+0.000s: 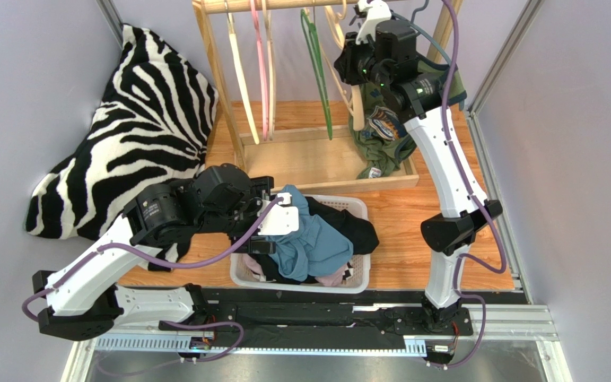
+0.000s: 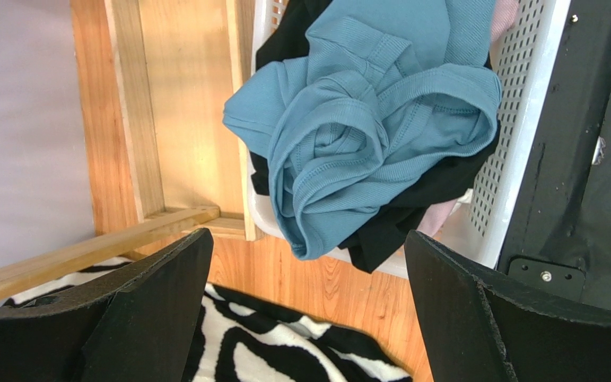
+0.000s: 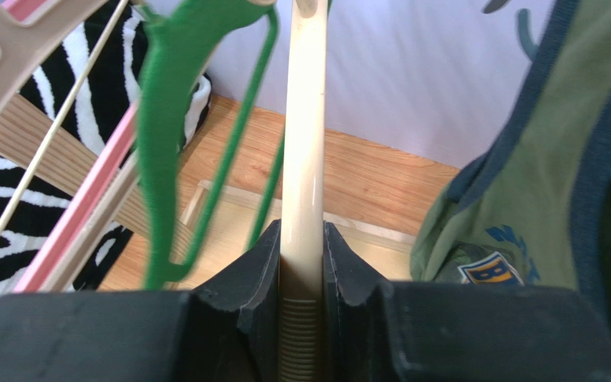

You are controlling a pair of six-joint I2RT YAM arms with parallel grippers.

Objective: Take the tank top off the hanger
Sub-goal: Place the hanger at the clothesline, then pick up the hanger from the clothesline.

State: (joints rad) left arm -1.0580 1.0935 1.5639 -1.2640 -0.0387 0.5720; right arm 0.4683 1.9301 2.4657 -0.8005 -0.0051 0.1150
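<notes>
An olive-green tank top (image 1: pixel 382 134) with navy trim and a printed badge hangs at the right end of the wooden rack (image 1: pixel 223 87); it fills the right of the right wrist view (image 3: pixel 524 191). My right gripper (image 1: pixel 352 62) is up at the rack, its jaws shut on a cream hanger arm (image 3: pixel 304 143), just left of the tank top. I cannot tell whether this hanger carries the tank top. My left gripper (image 1: pixel 273 231) is open and empty (image 2: pixel 309 318), hovering over the left edge of the white laundry basket (image 1: pixel 356 280).
The basket (image 2: pixel 516 119) holds a blue garment (image 2: pixel 364 119), black and pink clothes. Green (image 3: pixel 173 119), pink (image 1: pixel 262 72) and cream hangers hang bare on the rack. The rack's wooden base tray (image 1: pixel 317 159) lies behind the basket. A zebra-print cushion (image 1: pixel 133 119) sits left.
</notes>
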